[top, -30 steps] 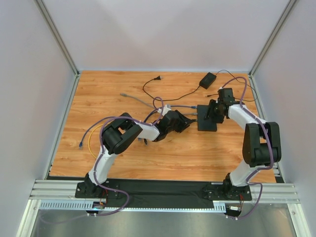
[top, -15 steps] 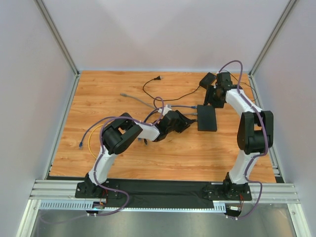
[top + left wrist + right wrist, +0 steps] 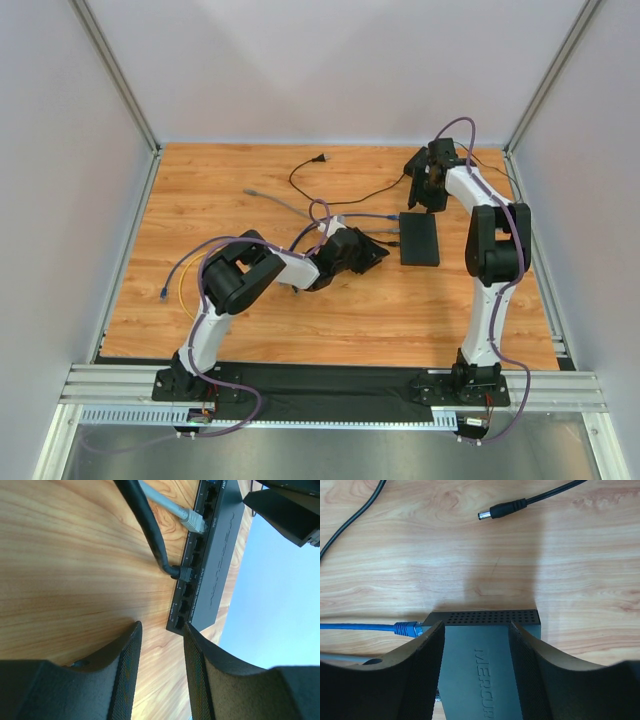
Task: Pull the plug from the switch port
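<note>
We see the bench [image 3: 250, 320] spread under both claws. The switch [image 3: 220, 560] lies just ahead of the left claw [image 3: 161, 630], its port row facing it, and below the right claw [image 3: 476, 626]. Both claws stand partly apart, holding nothing. A black plug [image 3: 182, 573] sits in a port straight ahead of the left claw, with a grey plug [image 3: 192, 522] farther along. A blue plug [image 3: 409, 628] meets the switch beside one right-claw finger.
</note>
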Controlling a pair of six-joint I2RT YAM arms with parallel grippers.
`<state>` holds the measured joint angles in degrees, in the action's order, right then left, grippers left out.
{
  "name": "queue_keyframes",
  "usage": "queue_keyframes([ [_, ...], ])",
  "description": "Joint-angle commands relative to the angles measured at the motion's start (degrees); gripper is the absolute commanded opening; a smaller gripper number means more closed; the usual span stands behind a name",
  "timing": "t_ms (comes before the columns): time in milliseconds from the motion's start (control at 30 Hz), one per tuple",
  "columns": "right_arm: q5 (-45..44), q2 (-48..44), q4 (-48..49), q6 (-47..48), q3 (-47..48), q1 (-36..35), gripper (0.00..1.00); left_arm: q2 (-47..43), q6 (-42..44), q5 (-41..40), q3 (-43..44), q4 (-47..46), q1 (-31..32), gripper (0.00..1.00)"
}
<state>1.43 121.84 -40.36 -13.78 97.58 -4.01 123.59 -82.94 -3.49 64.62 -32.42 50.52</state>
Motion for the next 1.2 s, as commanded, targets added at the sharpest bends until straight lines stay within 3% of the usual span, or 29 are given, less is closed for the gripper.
queue_keyframes([
  [0,-1.2,-0.4,-0.4,0.3,-0.3,-0.2,0.56,-3.4,0.9,0.1,-0.9,-2.0,0.1,0.47],
  [300,-1.3,-0.7,1.0,-0.5,-4.5,0.0,0.56,-4.1,0.6,0.1,-2.1,-2.8,0.1,0.48],
  [567,-0.6,1.6,-0.9,-0.5,1.1,0.1,0.56,-4.8,0.8,0.4,-2.3,-1.9,0.1,0.48],
  [1167,-0.8,3.3,-1.5,-2.0,1.8,0.1,0.56,-4.5,0.0,1.1,-2.6,-2.2,0.1,0.48],
])
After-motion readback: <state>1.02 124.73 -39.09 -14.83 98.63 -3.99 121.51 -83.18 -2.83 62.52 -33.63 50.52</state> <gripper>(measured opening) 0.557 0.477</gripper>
